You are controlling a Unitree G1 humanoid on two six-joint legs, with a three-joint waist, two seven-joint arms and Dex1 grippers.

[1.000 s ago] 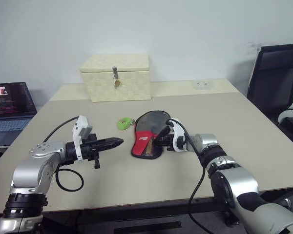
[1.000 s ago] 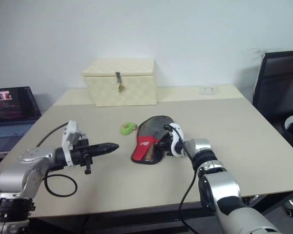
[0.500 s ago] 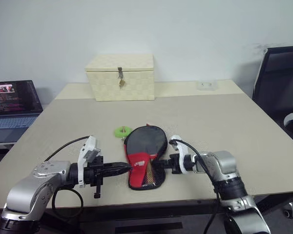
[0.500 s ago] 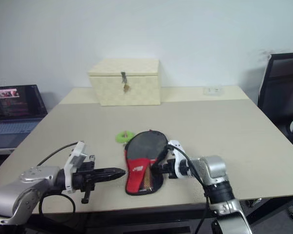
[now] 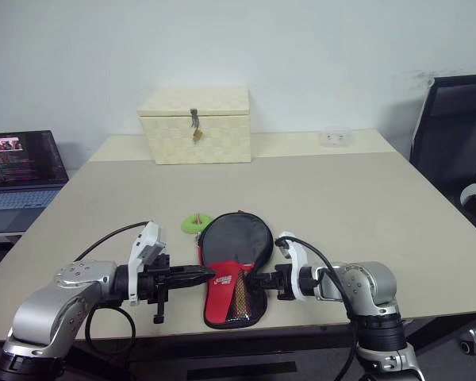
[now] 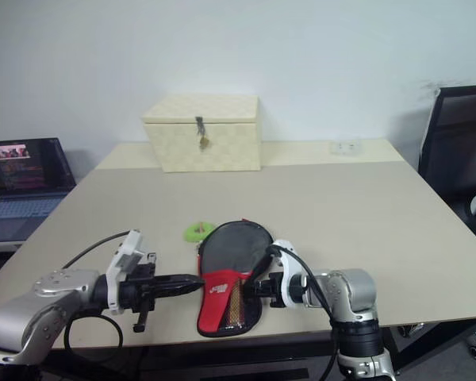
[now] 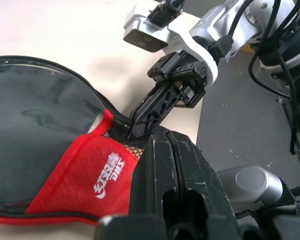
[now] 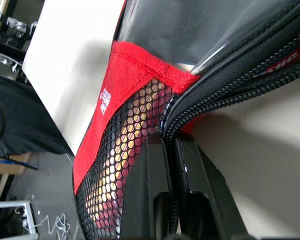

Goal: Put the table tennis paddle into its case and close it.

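Beige rectangular tabletop (image 5: 365,198) fronts a white wall. At its far edge stands a cream woven box with metal latch (image 5: 195,125); an open laptop (image 5: 20,171) sits off the robot's left. Near the front edge lies the black fabric paddle-shaped case with red mesh pocket section (image 5: 232,266). The left gripper (image 5: 206,275), fingers shut, touches its red section from the left. The right gripper (image 5: 255,279), fingers pinched together, grips the case's zipper edge. A small green round object (image 5: 195,222) lies just behind the case.
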